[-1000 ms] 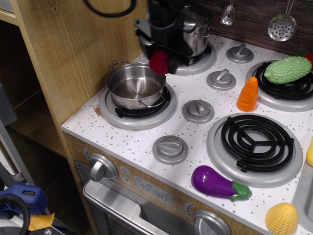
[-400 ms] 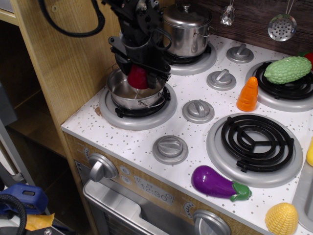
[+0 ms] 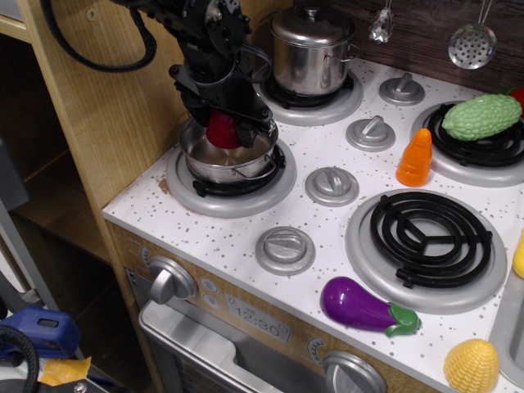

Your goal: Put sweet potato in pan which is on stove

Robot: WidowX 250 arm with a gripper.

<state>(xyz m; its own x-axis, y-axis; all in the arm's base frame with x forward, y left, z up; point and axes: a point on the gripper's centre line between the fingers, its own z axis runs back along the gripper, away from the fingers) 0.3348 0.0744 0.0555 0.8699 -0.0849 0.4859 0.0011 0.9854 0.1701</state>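
Observation:
My black gripper (image 3: 223,124) hangs over the shallow steel pan (image 3: 229,160), which sits on the front left burner of the white speckled stove (image 3: 327,225). The jaws are shut on the dark red sweet potato (image 3: 223,131). The sweet potato hangs just inside the pan's rim, toward its back left side. I cannot tell whether it touches the pan's bottom. The arm hides the pan's far rim.
A taller lidded steel pot (image 3: 313,49) stands on the back burner right behind the gripper. An orange carrot-like cone (image 3: 415,157), a green bumpy vegetable (image 3: 481,116), a purple eggplant (image 3: 367,306) and a yellow corn piece (image 3: 472,365) lie to the right. A wooden wall (image 3: 115,82) stands at left.
The gripper has carried the sweet potato from beside the lidded pot leftward and down over the pan, then a little further left and lower into it.

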